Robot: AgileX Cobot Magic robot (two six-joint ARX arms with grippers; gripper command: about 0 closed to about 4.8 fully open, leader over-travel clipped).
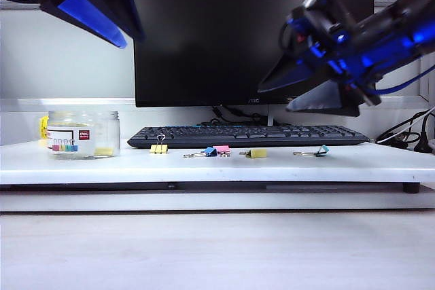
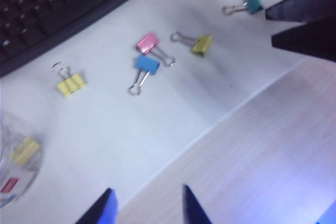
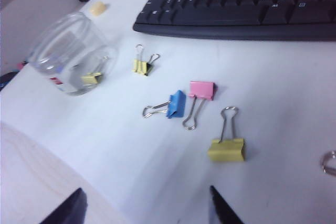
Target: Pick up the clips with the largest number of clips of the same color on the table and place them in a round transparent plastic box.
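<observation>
The right gripper hangs above the white table, jaws spread wide and holding nothing; in its wrist view only the 2 dark fingertips show at the frame's edge. In the exterior view it is raised in front of the monitor, above the right end of the keyboard.

The nearest task object to it is a yellow clip, lying flat on the table with its wire handles pointing toward the keyboard. Just beside that lie a pink clip and a blue clip, touching or nearly so. Farther on, a second yellow clip sits near the keyboard's front edge. Beyond it stands the round transparent plastic box, open-topped, with a third yellow clip already inside on its floor. A teal clip lies apart on the right side of the table.

The left gripper is held high at the upper left of the exterior view, above the box's side of the table. Its fingertips stand a modest gap apart with nothing between them, so it looks empty, though whether it counts as clenched or released cannot be told.

As a judgement of progress: yellow is the most numerous colour, with 3 clips. 1 is in the box and 2 remain on the table, so the task looks about a third done. The right gripper, released and empty, appears poised for the next pick.
</observation>
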